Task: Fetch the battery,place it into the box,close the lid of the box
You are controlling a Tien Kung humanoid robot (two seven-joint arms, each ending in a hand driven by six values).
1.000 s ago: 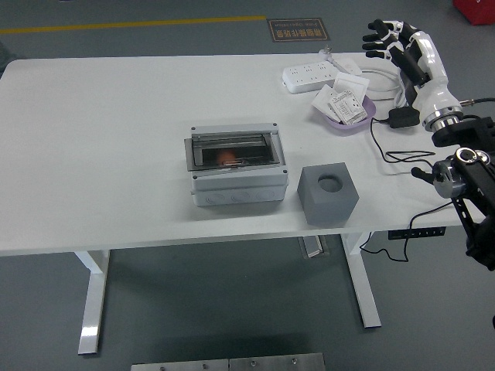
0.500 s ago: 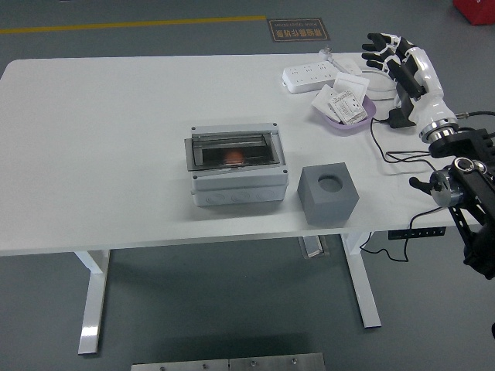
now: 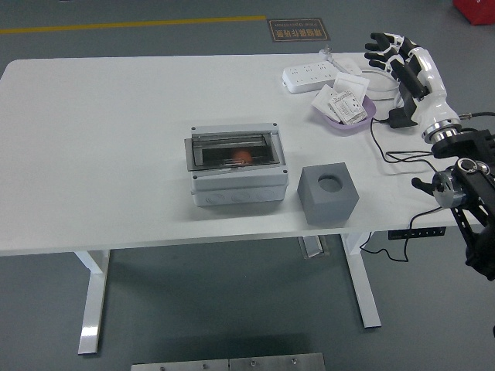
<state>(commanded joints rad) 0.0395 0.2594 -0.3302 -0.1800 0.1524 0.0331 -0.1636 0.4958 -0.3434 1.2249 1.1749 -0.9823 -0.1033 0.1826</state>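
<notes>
Head view: a white table [image 3: 116, 154] was seen filling most of the frame, its near edge running across the lower half. The right arm [image 3: 464, 185] was brought in from the right edge, its black lower links bent upward and its white forearm angled toward the table's far right corner. The right hand [image 3: 393, 52] was held raised over that corner, palm turned leftward, its black fingers [image 3: 379, 39] spread apart and relaxed, with nothing gripped. No left arm was shown.

Well away from the fingers, down and to the left near the table's middle, a grey box [image 3: 236, 164] was seen with its smoked clear lid lying flat over the opening. On the lid an orange reflection was visible, though blurred. Just right of the box and nearer the front edge, a grey cube [image 3: 328, 193] with a round hole in its top was seen, far below the fingers.

Close to the fingers, just to their left, a white power strip [image 3: 311, 75] was laid along the far edge. Below the fingertips, a purple bowl [image 3: 346, 122] holding white packets was seen, and beside it a black adapter [image 3: 404, 117] with a cable trailing across the table.
</notes>
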